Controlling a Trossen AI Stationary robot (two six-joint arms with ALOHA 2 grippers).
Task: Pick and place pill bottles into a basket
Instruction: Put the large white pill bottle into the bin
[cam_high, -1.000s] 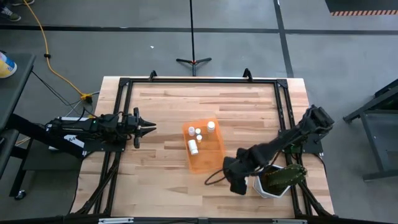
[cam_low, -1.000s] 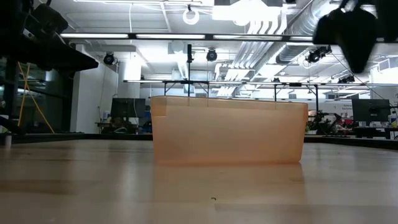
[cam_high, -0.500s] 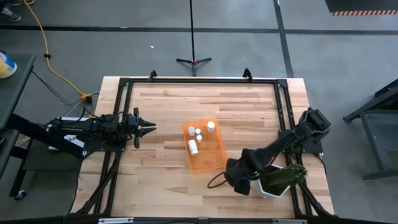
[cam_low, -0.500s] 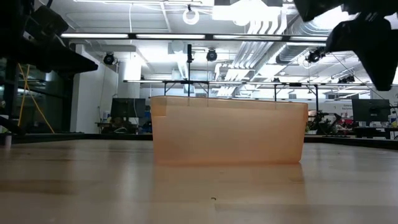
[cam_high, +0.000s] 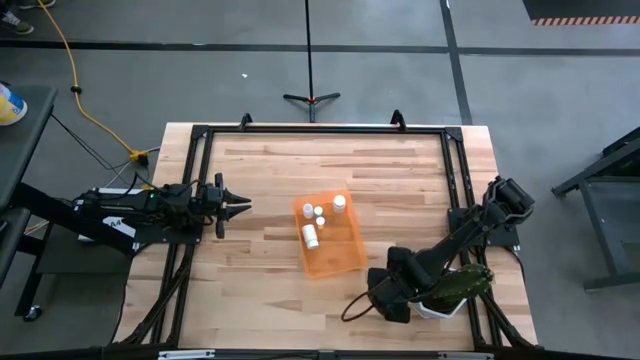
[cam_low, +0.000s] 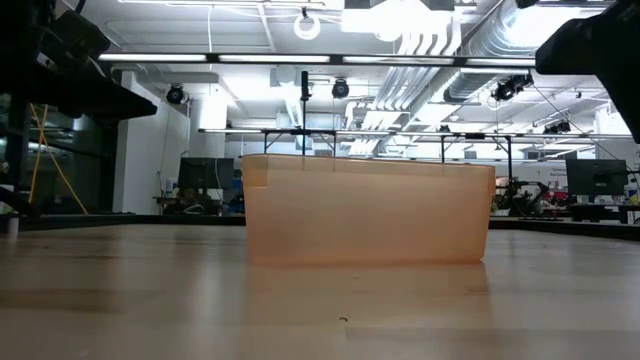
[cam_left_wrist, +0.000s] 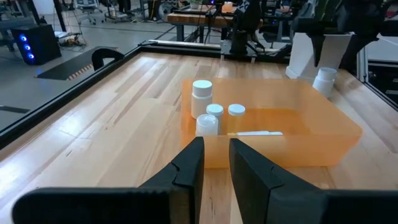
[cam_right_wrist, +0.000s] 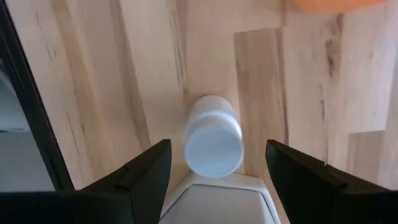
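Note:
The orange basket (cam_high: 330, 238) stands at the table's middle with several white pill bottles (cam_high: 311, 234) in it; it also shows in the low view (cam_low: 365, 210) and the left wrist view (cam_left_wrist: 292, 134). One more white pill bottle (cam_right_wrist: 213, 142) stands upright on the wood near the table's near right, beside the white pot (cam_left_wrist: 305, 56). My right gripper (cam_right_wrist: 216, 152) is open and points down over this bottle, its fingers on either side and apart from it. In the high view my right gripper (cam_high: 390, 297) hides the bottle. My left gripper (cam_high: 240, 207) is partly open and empty at the table's left.
The white pot with a green plant (cam_high: 450, 288) stands close to my right gripper at the table's near right corner. A black frame rail (cam_high: 452, 190) runs along the right side. Bare wood lies between the basket and the near edge.
My right gripper has gone a little toward the table's near edge, staying pointed down and open. The basket, its bottles and my left arm have kept still.

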